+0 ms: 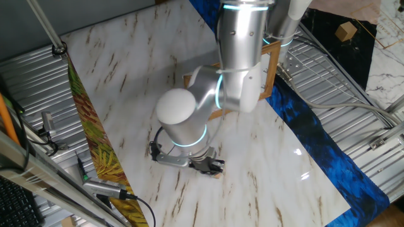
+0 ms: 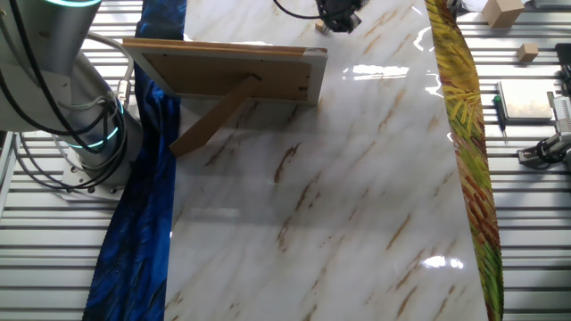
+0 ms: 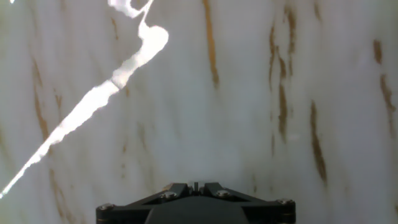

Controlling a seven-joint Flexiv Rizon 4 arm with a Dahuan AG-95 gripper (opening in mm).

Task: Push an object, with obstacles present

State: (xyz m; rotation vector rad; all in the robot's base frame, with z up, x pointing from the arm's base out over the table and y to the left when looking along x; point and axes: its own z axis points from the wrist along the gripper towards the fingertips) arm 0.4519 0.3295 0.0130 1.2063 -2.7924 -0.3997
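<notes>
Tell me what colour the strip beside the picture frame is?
Blue strip, clearest in the other fixed view.

My own arm covers most of the picture frame [image 1: 273, 66] in one fixed view; only its wooden right edge, left corner and part of its lower edge show, upper right of centre. In the other fixed view my gripper [image 2: 339, 18] is cut by the top edge, so I cannot tell there how the jaws stand. A small tan speck [image 2: 320, 28] beside it is a wooden block. The hand view shows my gripper's closed fingers at the bottom edge.
</notes>
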